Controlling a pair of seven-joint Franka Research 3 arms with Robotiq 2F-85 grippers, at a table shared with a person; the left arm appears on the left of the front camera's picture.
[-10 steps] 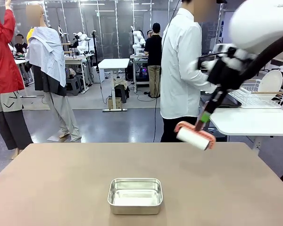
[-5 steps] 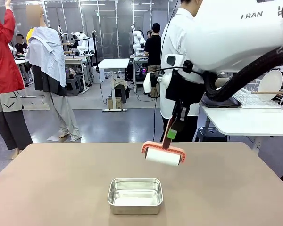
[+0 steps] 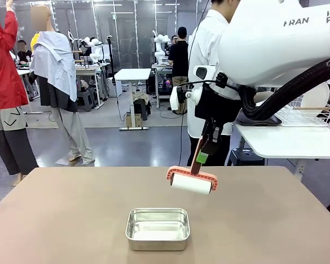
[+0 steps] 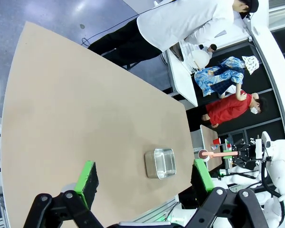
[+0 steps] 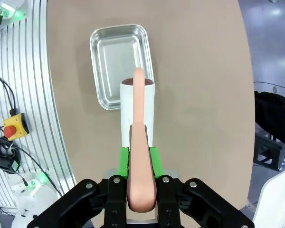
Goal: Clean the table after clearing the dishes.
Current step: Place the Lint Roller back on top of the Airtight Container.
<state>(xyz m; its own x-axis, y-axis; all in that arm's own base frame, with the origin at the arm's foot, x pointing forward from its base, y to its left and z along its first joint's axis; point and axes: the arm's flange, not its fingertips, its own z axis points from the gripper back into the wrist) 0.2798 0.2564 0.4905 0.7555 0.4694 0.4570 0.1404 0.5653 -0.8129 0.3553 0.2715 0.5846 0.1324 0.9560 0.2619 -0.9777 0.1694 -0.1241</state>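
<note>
At centre frame the right gripper (image 3: pixel 202 155) clamps the salmon-pink handle of a white lint roller (image 3: pixel 191 183) above the matte taupe-brown table (image 3: pixel 71 214). Best lowered flat, clear of the steel rectangular pan (image 3: pixel 157 228). The left gripper (image 4: pixel 145 178) gapes wide, empty.

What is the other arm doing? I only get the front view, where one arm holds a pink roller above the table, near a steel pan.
Observer: The left wrist view shows the left pincer open and holding nothing, well above the table.
Operator: And how exactly is that roller held?
Observer: In the right wrist view the right pincer is shut on the pink handle of the lint roller, with one green pad pressed against each side of it.
</note>
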